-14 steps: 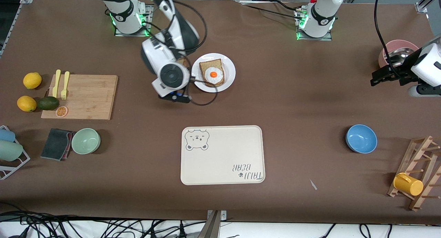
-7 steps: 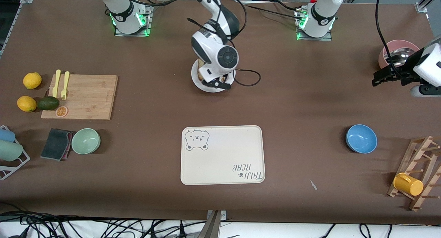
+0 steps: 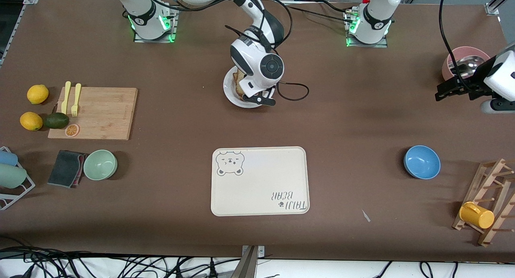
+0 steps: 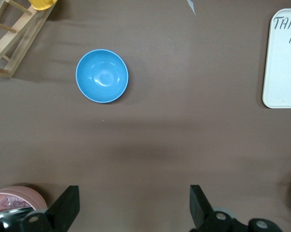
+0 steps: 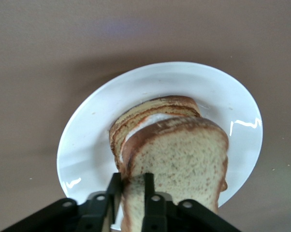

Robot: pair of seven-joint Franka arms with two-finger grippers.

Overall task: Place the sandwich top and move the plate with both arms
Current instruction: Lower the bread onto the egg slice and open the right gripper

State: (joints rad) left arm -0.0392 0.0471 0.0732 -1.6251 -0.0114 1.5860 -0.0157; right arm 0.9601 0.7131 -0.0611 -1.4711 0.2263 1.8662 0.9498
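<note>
My right gripper is opening and has just let go of the sandwich top, a speckled light-brown slice. It lies off-centre on the egg-topped bread on the white plate. In the front view the right arm's wrist covers most of the plate, and only a strip of bread shows beside it. My left gripper waits open and empty over bare table near the left arm's end; the left wrist view shows its fingers wide apart.
The cream bear-printed tray lies nearer the front camera than the plate. A blue bowl and a pink bowl sit toward the left arm's end. A cutting board and a green bowl sit toward the right arm's end.
My right gripper carried the slice from beside the plate to over it, then shifted slightly, hiding the egg-topped bread in the front view. The left arm has hardly moved.
</note>
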